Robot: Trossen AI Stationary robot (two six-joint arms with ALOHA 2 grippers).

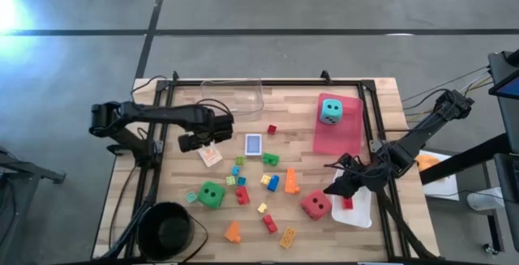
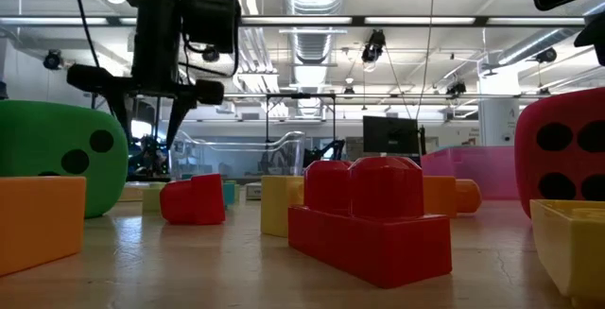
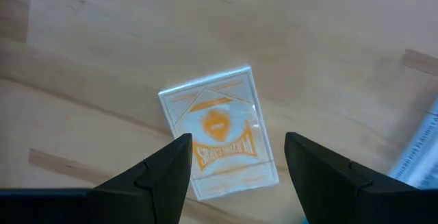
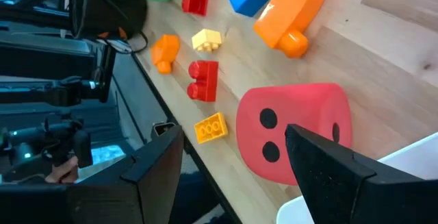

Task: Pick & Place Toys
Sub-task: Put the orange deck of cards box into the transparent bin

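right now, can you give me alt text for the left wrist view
An orange-and-white card box lies flat on the bare wooden table, seen from above. The left end effector hangs over it with its two dark fingers open on either side of the box's near end.

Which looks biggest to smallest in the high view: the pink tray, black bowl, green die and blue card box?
Largest to smallest as seen from above:
1. pink tray and black bowl, too alike in spread to rank
2. green die
3. blue card box
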